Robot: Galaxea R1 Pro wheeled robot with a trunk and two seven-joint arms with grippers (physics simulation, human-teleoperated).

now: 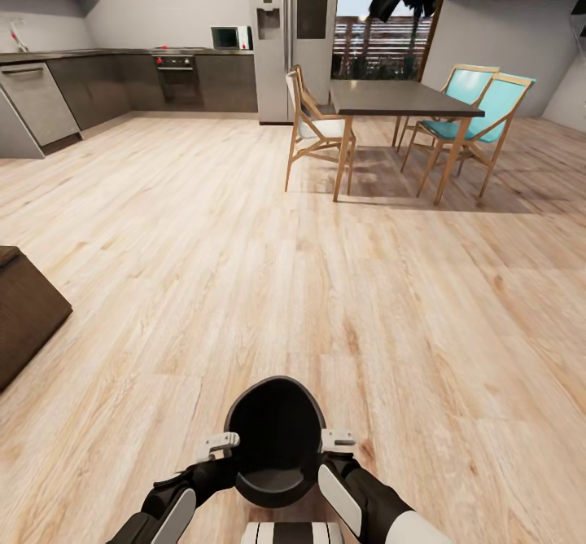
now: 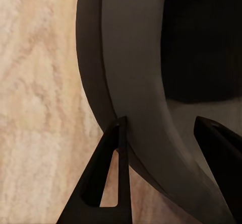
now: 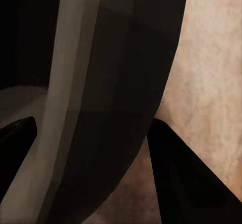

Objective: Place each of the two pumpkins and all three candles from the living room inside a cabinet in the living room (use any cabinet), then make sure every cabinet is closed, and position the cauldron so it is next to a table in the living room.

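Observation:
The matte-black cauldron (image 1: 277,430) hangs low in front of me above the wood floor, its wide mouth facing the head camera. My left gripper (image 1: 232,450) is shut on its left rim and my right gripper (image 1: 330,446) on its right rim. The left wrist view has the left gripper (image 2: 161,168) straddling the cauldron wall (image 2: 136,73), one finger (image 2: 108,183) outside and one inside. In the right wrist view the right gripper (image 3: 101,163) pinches the cauldron wall (image 3: 116,58) the same way. The pumpkins and candles are out of view.
A dark dining table (image 1: 399,98) stands far ahead on the right with a wooden chair (image 1: 313,125) and two teal chairs (image 1: 476,112). A low dark-brown furniture corner (image 1: 20,308) juts in at the left edge. Grey kitchen cupboards (image 1: 98,84) line the back wall.

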